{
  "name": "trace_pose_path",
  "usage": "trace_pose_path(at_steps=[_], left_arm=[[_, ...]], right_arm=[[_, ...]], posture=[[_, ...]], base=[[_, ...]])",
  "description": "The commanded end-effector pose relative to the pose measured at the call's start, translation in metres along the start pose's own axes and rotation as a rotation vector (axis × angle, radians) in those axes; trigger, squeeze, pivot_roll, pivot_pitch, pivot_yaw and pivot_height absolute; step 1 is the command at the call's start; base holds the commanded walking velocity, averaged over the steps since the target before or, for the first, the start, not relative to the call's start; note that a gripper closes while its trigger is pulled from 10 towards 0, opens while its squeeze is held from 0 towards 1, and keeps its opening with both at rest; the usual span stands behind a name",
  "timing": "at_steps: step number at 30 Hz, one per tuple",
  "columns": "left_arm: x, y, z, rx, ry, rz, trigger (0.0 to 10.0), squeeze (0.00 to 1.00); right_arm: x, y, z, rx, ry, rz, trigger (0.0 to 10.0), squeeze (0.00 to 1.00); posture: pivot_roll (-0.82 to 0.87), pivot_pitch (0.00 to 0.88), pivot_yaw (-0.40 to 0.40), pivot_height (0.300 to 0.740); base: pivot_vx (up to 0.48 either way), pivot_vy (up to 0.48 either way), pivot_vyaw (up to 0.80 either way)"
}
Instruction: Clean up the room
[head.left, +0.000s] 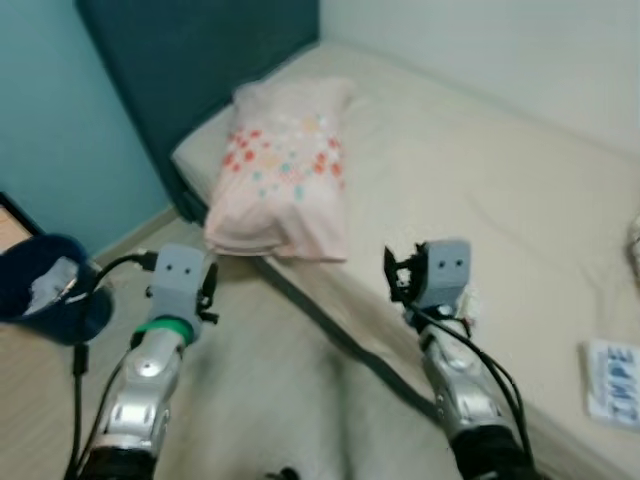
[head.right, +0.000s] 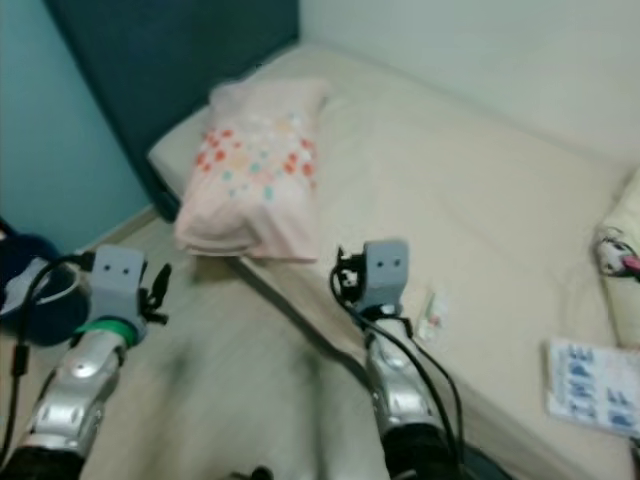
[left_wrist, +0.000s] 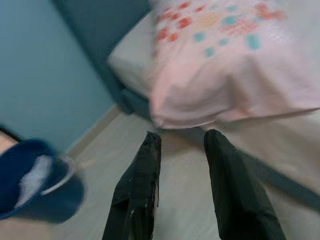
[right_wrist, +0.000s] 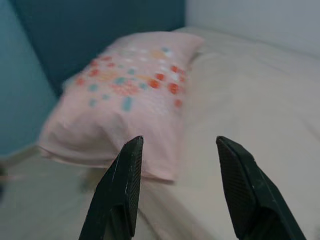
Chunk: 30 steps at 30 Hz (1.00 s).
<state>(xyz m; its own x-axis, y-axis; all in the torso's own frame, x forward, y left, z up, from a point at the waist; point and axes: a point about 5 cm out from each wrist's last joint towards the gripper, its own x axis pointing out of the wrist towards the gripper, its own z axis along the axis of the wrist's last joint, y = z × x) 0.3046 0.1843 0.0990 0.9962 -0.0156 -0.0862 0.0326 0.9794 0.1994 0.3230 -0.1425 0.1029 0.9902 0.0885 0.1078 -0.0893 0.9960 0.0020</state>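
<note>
With both arms raised ahead of you, your left gripper (left_wrist: 182, 142) hangs over the floor (head.left: 260, 380) just short of the bed's (head.left: 480, 190) edge, fingers apart and empty. Your right gripper (right_wrist: 177, 150) is over the mattress edge, jaws spread wide, aimed at the pillow (head.left: 285, 165). The pillow overhangs the bed's near corner. A blue bin (head.left: 45, 290) with something pale inside stands on the floor to your left. A leaflet (head.left: 612, 382) lies near the bed's edge to your right.

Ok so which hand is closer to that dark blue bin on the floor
Left. The left hand hangs open over the floor just beside the dark blue bin. The right hand, also open, is at the edge of the bed, well away from it.
</note>
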Motion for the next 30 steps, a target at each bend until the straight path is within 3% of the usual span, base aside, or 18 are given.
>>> trace_pose_path(at_steps=[1, 28, 30], left_arm=[[-0.0011, -0.0037, -0.0047, -0.007, 0.025, -0.007, 10.0, 0.0], [0.0025, -0.0026, 0.0024, 0.031, -0.007, -0.001, 10.0, 0.0], [0.0034, -0.0019, 0.0012, 0.052, -0.002, 0.006, 10.0, 0.0]], right_arm=[[-0.0042, -0.0016, -0.0088, 0.01, 0.032, -0.006, 10.0, 0.0], [-0.0014, 0.0029, -0.0094, 0.02, 0.029, 0.014, 10.0, 0.0], [-0.0015, 0.0035, -0.0092, 0.019, 0.026, 0.019, 10.0, 0.0]], posture=[[0.01, 0.054, 0.082, 0.74], [0.02, 0.039, 0.09, 0.74], [0.02, 0.033, 0.091, 0.74]], base=[[0.0, 0.0, 0.77], [0.0, 0.0, 0.77], [0.465, 0.0, 0.51]])
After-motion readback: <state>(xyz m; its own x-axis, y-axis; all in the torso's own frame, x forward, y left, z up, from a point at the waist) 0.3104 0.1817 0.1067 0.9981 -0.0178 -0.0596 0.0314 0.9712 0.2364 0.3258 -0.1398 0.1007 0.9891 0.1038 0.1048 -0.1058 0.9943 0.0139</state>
